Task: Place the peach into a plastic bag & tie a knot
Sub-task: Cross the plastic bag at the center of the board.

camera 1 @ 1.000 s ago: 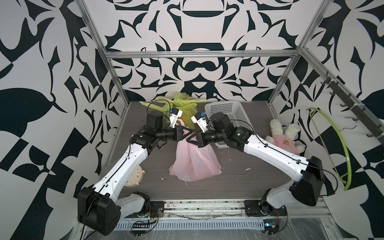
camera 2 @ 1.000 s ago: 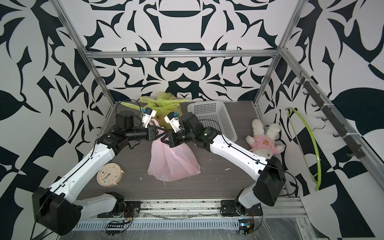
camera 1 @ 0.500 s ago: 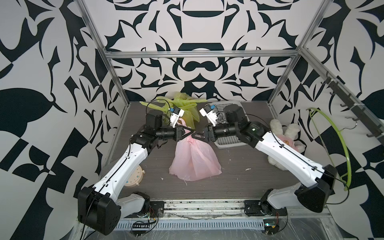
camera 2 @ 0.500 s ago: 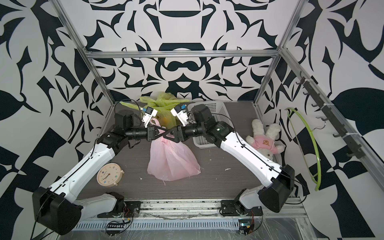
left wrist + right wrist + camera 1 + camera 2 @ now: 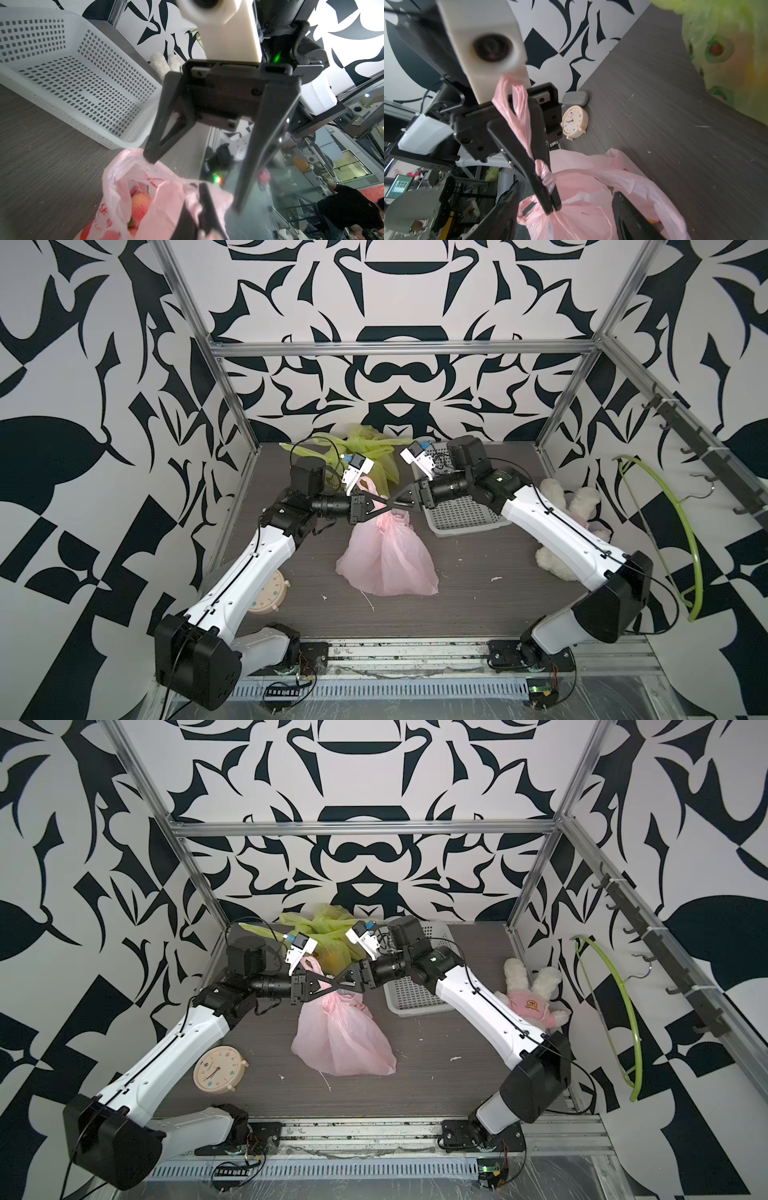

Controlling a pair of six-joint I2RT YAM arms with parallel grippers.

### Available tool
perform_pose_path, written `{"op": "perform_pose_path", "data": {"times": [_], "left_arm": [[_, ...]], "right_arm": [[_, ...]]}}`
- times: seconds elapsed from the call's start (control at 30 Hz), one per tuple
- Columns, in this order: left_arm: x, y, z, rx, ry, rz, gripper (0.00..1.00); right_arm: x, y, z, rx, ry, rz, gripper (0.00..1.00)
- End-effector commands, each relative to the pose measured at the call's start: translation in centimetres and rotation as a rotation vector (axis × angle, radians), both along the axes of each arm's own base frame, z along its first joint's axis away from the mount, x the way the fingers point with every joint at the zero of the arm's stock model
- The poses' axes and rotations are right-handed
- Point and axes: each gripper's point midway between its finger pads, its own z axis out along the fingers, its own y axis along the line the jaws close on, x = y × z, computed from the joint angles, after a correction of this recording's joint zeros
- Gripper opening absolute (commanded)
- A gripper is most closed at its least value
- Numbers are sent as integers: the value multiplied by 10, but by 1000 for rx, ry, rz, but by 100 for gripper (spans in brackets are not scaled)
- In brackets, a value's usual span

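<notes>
Within black-and-white patterned walls, on the grey table [image 5: 478,593], we see the peach [image 5: 140,204] lying inside the pink plastic bag [image 5: 386,560] at mid-table. Our left gripper [image 5: 550,199] is clamped on the bag's twisted handle. Our right gripper [image 5: 193,182] has its jaws spread wide, with one fingertip at the bag's rim.

clock [image 5: 574,121] dial: hour numerals around the rim, too small to read singly
pink bag [image 5: 116,207] print, near the clock: red marks (illegible)
</notes>
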Motion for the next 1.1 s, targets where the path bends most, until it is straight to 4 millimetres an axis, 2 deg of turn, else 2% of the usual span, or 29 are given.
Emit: {"op": "perform_pose_path", "data": {"times": [0.0,0.17,0.33,0.4,0.53,0.57,0.63,0.7,0.77,0.87,1.07], "left_arm": [[-1,-1,17,-28,-46,-24,0],[2,-1,17,-27,-45,-21,0],[2,-1,18,-25,-46,-16,0],[3,-1,18,-24,-44,-12,0],[6,-1,19,-23,-40,0,0],[6,0,19,-23,-35,3,4],[6,2,20,-20,-33,15,24],[5,6,21,-17,-38,30,46],[2,11,21,-17,-43,43,57],[-4,15,14,-13,-37,45,64],[-10,15,-5,-8,24,27,65]], "right_arm": [[-27,10,23,32,-65,100,72],[-33,19,6,-17,-49,121,64],[-34,19,-2,-40,-37,121,48],[-34,18,-3,-47,-36,119,39],[-33,18,-4,-53,-44,115,11],[-32,18,-4,-54,-49,112,6],[-32,16,-2,-49,-62,108,0],[-30,13,1,-40,-71,100,0],[-26,6,8,-16,-72,88,0],[-19,-4,16,34,-59,75,0],[-13,-10,31,101,-51,83,0]]}}
